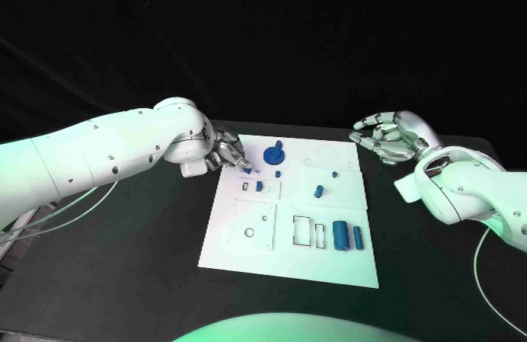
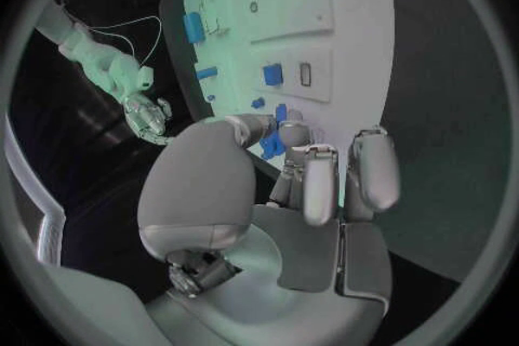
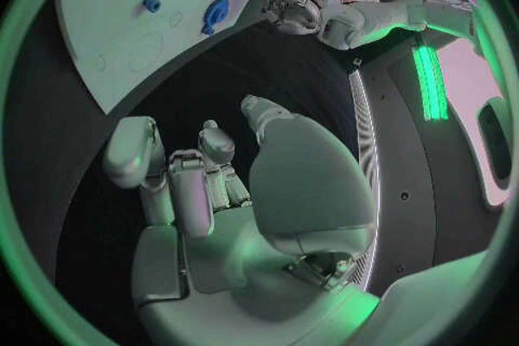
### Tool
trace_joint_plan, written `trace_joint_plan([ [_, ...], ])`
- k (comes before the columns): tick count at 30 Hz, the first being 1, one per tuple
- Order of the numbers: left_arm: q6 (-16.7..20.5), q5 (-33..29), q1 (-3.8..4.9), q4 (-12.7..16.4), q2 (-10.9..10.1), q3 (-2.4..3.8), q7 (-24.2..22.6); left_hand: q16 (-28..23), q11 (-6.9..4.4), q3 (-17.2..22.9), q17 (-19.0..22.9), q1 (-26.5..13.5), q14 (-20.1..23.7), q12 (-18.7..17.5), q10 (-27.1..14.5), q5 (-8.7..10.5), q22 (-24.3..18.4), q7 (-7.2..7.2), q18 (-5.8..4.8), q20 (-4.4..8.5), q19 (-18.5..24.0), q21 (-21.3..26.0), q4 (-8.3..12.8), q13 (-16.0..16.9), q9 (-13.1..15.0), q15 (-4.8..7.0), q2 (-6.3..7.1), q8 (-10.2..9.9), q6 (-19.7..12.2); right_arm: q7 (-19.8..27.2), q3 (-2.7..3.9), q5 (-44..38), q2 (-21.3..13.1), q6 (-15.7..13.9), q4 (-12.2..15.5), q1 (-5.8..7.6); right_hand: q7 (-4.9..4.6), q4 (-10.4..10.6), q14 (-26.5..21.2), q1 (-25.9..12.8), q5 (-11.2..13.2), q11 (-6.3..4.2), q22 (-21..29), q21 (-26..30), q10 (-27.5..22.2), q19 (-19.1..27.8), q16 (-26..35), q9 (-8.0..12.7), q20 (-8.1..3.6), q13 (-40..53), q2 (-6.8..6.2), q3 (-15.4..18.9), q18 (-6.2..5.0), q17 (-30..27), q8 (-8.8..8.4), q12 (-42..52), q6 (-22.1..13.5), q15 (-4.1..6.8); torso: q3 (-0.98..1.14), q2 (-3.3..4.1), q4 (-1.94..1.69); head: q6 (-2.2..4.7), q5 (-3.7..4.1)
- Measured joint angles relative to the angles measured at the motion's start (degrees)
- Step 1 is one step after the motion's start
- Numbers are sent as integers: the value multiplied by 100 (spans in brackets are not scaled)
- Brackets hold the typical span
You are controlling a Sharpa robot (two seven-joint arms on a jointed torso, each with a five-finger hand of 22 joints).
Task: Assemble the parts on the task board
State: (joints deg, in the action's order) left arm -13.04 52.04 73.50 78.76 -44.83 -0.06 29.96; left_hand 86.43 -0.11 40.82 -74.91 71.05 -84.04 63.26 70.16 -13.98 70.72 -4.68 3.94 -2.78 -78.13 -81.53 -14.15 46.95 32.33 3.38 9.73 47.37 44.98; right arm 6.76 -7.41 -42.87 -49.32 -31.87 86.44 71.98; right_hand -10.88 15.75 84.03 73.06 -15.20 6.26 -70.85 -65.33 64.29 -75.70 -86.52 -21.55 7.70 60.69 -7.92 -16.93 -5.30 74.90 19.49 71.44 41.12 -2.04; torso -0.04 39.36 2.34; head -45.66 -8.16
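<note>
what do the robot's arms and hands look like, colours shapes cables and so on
Both arms are smooth, rounded white shells dotted with small dark screw holes. The left hand and the right hand are silver-grey metal, with segmented fingers ending in rounded pads and a broad smooth palm casing. Thin pale cables trail beside the left arm, and another runs by the right arm.

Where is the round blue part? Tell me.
In the head view the round blue part sits on the task board's far left area, just beside the left hand's fingertips.
</note>
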Motion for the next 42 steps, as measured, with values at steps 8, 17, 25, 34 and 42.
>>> trace_joint_plan([
  [8,160,165,-75,322,-150,-4,4,0,-21,31,0,-43,0,59,63,1,55,10,0,20,-20,-44,-31,70,1,0,1,46,11,0,-3,3,-9,0,3,0,0,0,0,0,-23,0,0,0,0,0,0,0,0,0,0,0,0,0,0,0,0,0,-2,2,-2,-2,-13],
  [17,199,529,-188,430,-187,-7,57,33,-53,94,0,-153,21,164,173,-41,125,32,1,30,-71,-69,-93,203,2,20,110,129,34,0,-3,9,-11,0,1,-1,0,0,0,0,-23,0,0,0,0,0,0,-1,0,-1,0,0,0,2,0,0,0,0,-4,16,-2,-15,-36],
  [25,185,781,-256,448,-177,-8,137,54,-72,306,0,-260,0,195,195,-40,130,69,1,30,-71,-68,87,261,3,40,177,170,72,0,-4,21,-12,1,1,-10,0,0,0,0,-23,0,6,0,0,0,0,-1,0,-1,0,0,0,5,22,0,0,0,0,13,6,-41,-53],
  [34,154,956,-314,446,-131,-13,213,54,-72,322,0,-270,0,230,236,-40,141,69,1,30,-71,-68,72,288,4,40,182,175,73,2,-4,36,-15,1,1,-18,0,-1,0,0,-23,0,6,0,0,0,0,-1,0,-2,0,0,0,4,22,0,0,0,5,9,13,-46,-52],
  [42,101,1037,-331,445,-105,-16,252,76,-82,323,0,-328,1,230,246,-39,172,69,1,51,-92,-90,73,306,5,39,192,205,73,2,-4,45,-18,2,1,-25,0,-1,0,0,-23,0,6,0,0,0,0,5,0,-2,0,0,0,4,22,24,0,0,5,9,6,-47,-52],
])
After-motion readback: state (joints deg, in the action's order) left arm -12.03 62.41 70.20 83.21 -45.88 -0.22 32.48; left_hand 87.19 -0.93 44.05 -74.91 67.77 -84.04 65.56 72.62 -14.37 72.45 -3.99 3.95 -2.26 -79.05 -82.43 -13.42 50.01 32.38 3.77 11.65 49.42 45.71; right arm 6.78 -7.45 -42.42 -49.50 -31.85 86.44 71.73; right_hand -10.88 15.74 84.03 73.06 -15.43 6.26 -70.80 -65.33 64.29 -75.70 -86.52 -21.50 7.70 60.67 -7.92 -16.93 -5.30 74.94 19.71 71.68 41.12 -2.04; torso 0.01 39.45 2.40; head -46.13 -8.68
